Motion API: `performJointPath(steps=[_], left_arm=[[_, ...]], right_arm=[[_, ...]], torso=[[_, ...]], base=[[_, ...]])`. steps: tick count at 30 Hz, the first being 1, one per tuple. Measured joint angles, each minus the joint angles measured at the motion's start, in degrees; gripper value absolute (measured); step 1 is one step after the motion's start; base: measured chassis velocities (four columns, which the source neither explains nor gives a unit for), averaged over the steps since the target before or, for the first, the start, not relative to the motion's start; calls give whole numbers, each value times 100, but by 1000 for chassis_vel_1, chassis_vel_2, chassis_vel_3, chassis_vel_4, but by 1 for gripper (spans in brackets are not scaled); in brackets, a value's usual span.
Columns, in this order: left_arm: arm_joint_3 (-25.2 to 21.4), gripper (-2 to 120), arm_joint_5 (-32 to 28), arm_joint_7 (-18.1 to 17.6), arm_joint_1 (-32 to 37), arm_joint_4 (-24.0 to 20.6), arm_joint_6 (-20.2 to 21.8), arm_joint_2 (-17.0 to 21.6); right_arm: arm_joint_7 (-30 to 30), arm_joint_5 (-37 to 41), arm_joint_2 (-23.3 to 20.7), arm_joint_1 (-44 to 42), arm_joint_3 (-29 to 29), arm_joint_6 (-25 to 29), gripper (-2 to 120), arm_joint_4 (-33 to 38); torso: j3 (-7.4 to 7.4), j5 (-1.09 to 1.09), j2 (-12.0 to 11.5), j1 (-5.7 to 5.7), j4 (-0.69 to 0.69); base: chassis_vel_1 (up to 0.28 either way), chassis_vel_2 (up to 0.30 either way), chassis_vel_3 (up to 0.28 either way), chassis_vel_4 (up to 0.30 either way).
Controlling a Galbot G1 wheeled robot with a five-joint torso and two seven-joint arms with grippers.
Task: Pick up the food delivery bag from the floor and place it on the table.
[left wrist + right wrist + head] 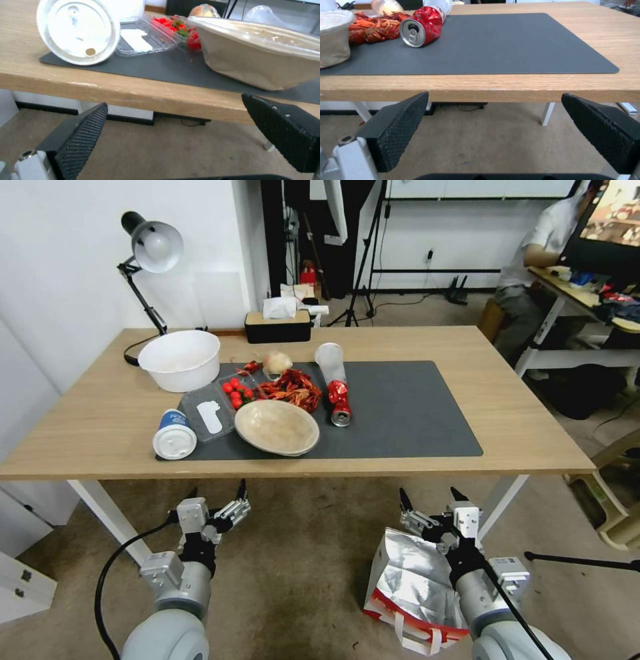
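Hanging below the near edge of the table [507, 400], both grippers are spread wide and grasp nothing. The left gripper [217, 493] sits under the mat's left end, touching nothing. The right gripper [430, 499] hovers just above the food delivery bag [410, 580], which stands on the floor [300, 573] with its foil mouth gaping; contact cannot be confirmed.

— Where is the food delivery bag [413, 580] sitting?
— On the floor [300, 567], before the desk's [520, 427] front edge, toward its right corner.
— And the mat [407, 413]?
— Lying mid-desk, the can [340, 403] resting on it, a bowl [277, 428] sitting left of the can.
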Motion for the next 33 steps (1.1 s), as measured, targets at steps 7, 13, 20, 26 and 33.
performJointPath(steps=[7,13,20,26,33], left_arm=[[-26,100,24,-4,-4,-12,17,-6],[-34,100,48,32,3,-37,15,2],[-33,100,77,52,17,-42,8,6],[-33,100,83,62,11,-42,8,0],[-35,100,85,69,9,-43,9,2]], right_arm=[[-5,26,-3,6,-1,14,100,1],[-9,23,-1,2,-4,14,100,9],[-16,5,-1,-12,3,14,100,21],[-27,-4,-6,-14,6,14,100,22],[-30,-11,-5,-3,2,14,100,0]], torso=[[-100,0,-184,-83,0],[-211,0,-382,-168,0],[-326,0,-584,-255,0],[-431,0,-776,-344,0],[-522,0,-937,-413,0]], base=[[0,0,0,0],[0,0,0,0],[0,0,0,0],[0,0,0,0],[0,0,0,0]])
